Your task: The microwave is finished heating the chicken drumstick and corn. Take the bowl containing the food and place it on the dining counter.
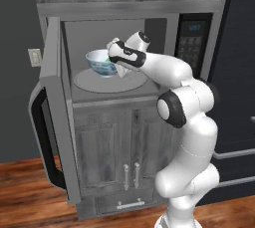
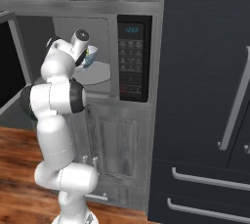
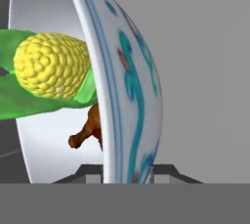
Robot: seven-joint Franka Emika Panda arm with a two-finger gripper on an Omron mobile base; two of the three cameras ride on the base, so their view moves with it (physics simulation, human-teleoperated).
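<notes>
The microwave (image 1: 193, 37) stands open, its door (image 1: 52, 117) swung out to the left. Inside, the blue-and-white bowl (image 1: 98, 63) rests on the round turntable (image 1: 110, 82). My gripper (image 1: 111, 58) reaches into the cavity and is shut on the bowl's right rim. In the hand view the bowl's wall (image 3: 133, 96) passes between my two fingertips (image 3: 91, 171), with the gripper (image 3: 128, 171) clamped over it. The corn (image 3: 51, 64), yellow with green husk, and the brown chicken drumstick (image 3: 91, 127) lie inside. The bowl (image 2: 91, 56) peeks from behind my arm. The dining counter is out of view.
Grey cabinet doors (image 1: 117, 147) sit under the microwave, more cabinets above. A tall dark fridge (image 2: 205, 96) with silver handles stands to the right. The keypad panel (image 2: 132, 56) flanks the cavity. The open door's black handle (image 1: 40, 137) juts toward me at the left.
</notes>
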